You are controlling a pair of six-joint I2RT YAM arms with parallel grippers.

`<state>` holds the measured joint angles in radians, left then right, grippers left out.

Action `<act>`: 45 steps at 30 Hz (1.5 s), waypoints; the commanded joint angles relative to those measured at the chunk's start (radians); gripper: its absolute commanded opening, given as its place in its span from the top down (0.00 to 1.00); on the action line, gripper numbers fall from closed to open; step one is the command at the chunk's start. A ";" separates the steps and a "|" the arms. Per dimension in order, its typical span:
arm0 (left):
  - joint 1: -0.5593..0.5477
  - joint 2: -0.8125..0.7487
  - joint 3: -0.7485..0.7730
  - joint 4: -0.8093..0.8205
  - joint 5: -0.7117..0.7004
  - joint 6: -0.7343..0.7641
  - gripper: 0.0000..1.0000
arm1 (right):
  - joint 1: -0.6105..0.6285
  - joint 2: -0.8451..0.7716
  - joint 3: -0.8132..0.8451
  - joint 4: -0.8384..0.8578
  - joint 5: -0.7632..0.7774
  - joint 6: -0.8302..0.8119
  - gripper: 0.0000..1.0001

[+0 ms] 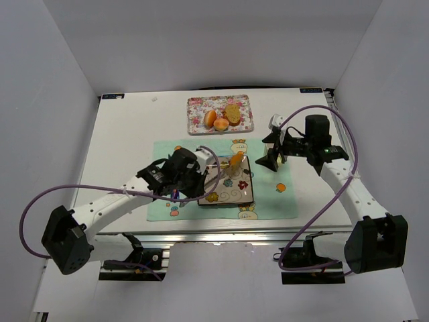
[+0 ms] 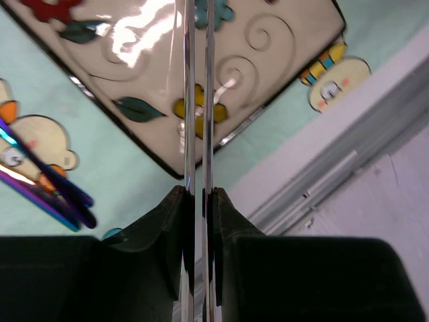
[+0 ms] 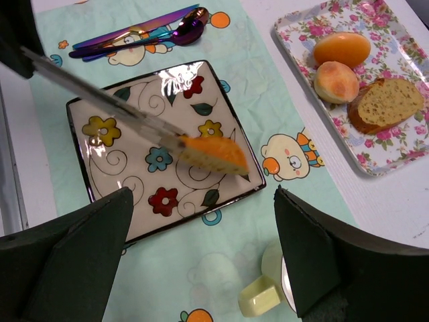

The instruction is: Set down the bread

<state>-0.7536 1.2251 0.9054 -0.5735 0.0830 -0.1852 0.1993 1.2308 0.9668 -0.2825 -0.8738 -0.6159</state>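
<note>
– Bread slice [image 3: 213, 153]: where is it, exactly?
– It is pinched at the tip of a pair of metal tongs [image 3: 100, 97], over the far edge of the flower-painted plate [image 3: 120, 161], on the side toward the tray. No view shows whether the orange crust touches the glaze.

– Set the scene, biggest first.
– A white table [image 1: 134, 121] carries a mint placemat [image 1: 281, 201] printed with cartoon figures. The square plate lies on the mat. Beyond the mat, on bare table, a floral tray [image 1: 198, 104] holds two round rolls [image 3: 342, 48] and a cut loaf piece [image 3: 387, 102].

– And the arms?
– The left gripper [image 2: 198, 201] is clenched on the tongs' handle end. The left wrist view shows both blades pressed nearly together between its black fingers. The right gripper [image 1: 271, 159] hangs above the mat just right of the plate, its fingers spread wide with nothing between them.

– Anything smaller?
– Iridescent purple cutlery [image 3: 144, 35] lies on the mat beside the plate's left side.
</note>
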 commanded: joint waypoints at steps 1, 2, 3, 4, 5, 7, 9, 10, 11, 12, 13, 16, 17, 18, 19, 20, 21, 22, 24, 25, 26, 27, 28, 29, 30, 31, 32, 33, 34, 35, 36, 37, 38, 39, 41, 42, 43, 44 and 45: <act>-0.064 -0.018 -0.005 -0.005 0.046 -0.026 0.91 | -0.018 -0.013 0.050 0.009 -0.016 0.011 0.11; -0.075 -0.010 -0.005 -0.020 0.020 -0.022 0.89 | -0.023 -0.011 0.053 0.011 -0.019 0.016 0.11; -0.094 0.005 -0.003 -0.025 0.009 -0.020 0.88 | -0.026 -0.011 0.055 0.011 -0.019 0.018 0.11; -0.105 0.013 0.000 -0.028 -0.003 -0.020 0.84 | -0.026 -0.011 0.055 0.012 -0.019 0.019 0.11; -0.122 0.019 0.004 -0.032 -0.012 -0.020 0.79 | -0.027 -0.011 0.055 0.013 -0.019 0.021 0.11; -0.136 0.033 0.010 -0.046 -0.031 -0.019 0.71 | -0.031 -0.011 0.053 0.013 -0.021 0.024 0.11; -0.145 0.031 0.016 -0.058 -0.035 -0.019 0.56 | -0.034 -0.013 0.050 0.014 -0.021 0.025 0.11; -0.148 0.028 0.018 -0.063 -0.035 -0.019 0.51 | -0.034 -0.013 0.049 0.014 -0.022 0.025 0.11; -0.151 0.024 0.018 -0.068 -0.037 -0.017 0.45 | -0.034 -0.014 0.046 0.016 -0.024 0.027 0.10; -0.151 0.021 0.018 -0.074 -0.037 -0.017 0.43 | -0.035 -0.014 0.046 0.017 -0.024 0.028 0.11; -0.153 0.010 0.017 -0.081 -0.037 -0.017 0.43 | -0.034 -0.013 0.044 0.020 -0.025 0.033 0.11; -0.154 -0.007 0.012 -0.092 -0.025 -0.019 0.42 | -0.035 -0.013 0.039 0.028 -0.028 0.038 0.10; -0.153 -0.010 0.012 -0.095 -0.022 -0.019 0.42 | -0.035 -0.014 0.038 0.028 -0.030 0.038 0.10; -0.153 -0.015 0.012 -0.095 -0.022 -0.023 0.42 | -0.037 -0.014 0.038 0.029 -0.030 0.039 0.11; -0.153 -0.021 0.012 -0.092 -0.022 -0.026 0.42 | -0.037 -0.014 0.038 0.028 -0.030 0.038 0.11; -0.153 -0.035 0.010 -0.091 -0.023 -0.031 0.42 | -0.037 -0.013 0.036 0.028 -0.030 0.036 0.11; -0.153 -0.042 0.012 -0.085 -0.032 -0.040 0.42 | -0.037 -0.014 0.035 0.028 -0.030 0.036 0.11; -0.153 -0.050 0.012 -0.081 -0.035 -0.045 0.44 | -0.037 -0.016 0.035 0.028 -0.030 0.036 0.11; -0.153 -0.068 0.006 -0.074 -0.045 -0.057 0.51 | -0.037 -0.016 0.032 0.028 -0.031 0.038 0.11; -0.153 -0.072 0.003 -0.074 -0.046 -0.062 0.53 | -0.037 -0.016 0.032 0.028 -0.033 0.039 0.10; -0.153 -0.076 0.000 -0.075 -0.046 -0.063 0.54 | -0.037 -0.017 0.032 0.029 -0.034 0.039 0.11; -0.153 -0.081 0.000 -0.077 -0.048 -0.071 0.55 | -0.035 -0.017 0.032 0.028 -0.034 0.038 0.11; -0.153 -0.087 0.001 -0.080 -0.057 -0.076 0.57 | -0.037 -0.017 0.033 0.029 -0.036 0.039 0.11; -0.153 -0.096 0.007 -0.081 -0.069 -0.086 0.57 | -0.035 -0.017 0.033 0.028 -0.034 0.039 0.11; -0.151 -0.120 0.009 -0.080 -0.077 -0.094 0.57 | -0.037 -0.019 0.035 0.029 -0.034 0.038 0.11; -0.150 -0.133 0.015 -0.083 -0.130 -0.102 0.57 | -0.037 -0.019 0.035 0.029 -0.034 0.038 0.11; -0.133 -0.145 0.020 -0.083 -0.144 -0.109 0.57 | -0.037 -0.017 0.035 0.029 -0.034 0.036 0.11; -0.116 -0.160 0.029 -0.081 -0.150 -0.126 0.57 | -0.035 -0.019 0.035 0.028 -0.034 0.036 0.11; -0.092 -0.162 0.035 -0.077 -0.149 -0.134 0.57 | -0.037 -0.019 0.033 0.031 -0.037 0.038 0.11; -0.042 -0.162 0.041 -0.053 -0.134 -0.146 0.59 | -0.037 -0.017 0.035 0.029 -0.037 0.038 0.11; -0.014 -0.151 0.059 -0.039 -0.128 -0.154 0.60 | -0.037 -0.017 0.035 0.029 -0.039 0.038 0.11; 0.017 -0.141 0.070 -0.023 -0.118 -0.161 0.62 | -0.037 -0.019 0.036 0.029 -0.039 0.036 0.11; 0.075 -0.128 0.081 -0.005 -0.091 -0.177 0.64 | -0.037 -0.019 0.038 0.029 -0.039 0.036 0.10; 0.100 -0.112 0.108 0.030 -0.085 -0.184 0.66 | -0.038 -0.021 0.038 0.028 -0.040 0.035 0.11; 0.167 -0.040 0.141 0.063 -0.045 -0.210 0.70 | -0.037 -0.021 0.038 0.028 -0.042 0.031 0.11; 0.189 -0.010 0.157 0.101 -0.031 -0.221 0.72 | -0.037 -0.021 0.038 0.028 -0.044 0.031 0.11; 0.233 0.049 0.185 0.124 -0.017 -0.235 0.74 | -0.038 -0.021 0.038 0.029 -0.050 0.033 0.11; 0.259 0.082 0.197 0.170 -0.003 -0.275 0.76 | -0.038 -0.021 0.038 0.031 -0.051 0.034 0.11; 0.301 0.111 0.214 0.200 0.035 -0.298 0.80 | -0.037 -0.021 0.038 0.034 -0.056 0.036 0.11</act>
<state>-0.5297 1.2671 1.0645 -0.5072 0.0315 -0.3962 0.1680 1.2308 0.9802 -0.2802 -0.8944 -0.5831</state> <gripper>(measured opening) 0.316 0.895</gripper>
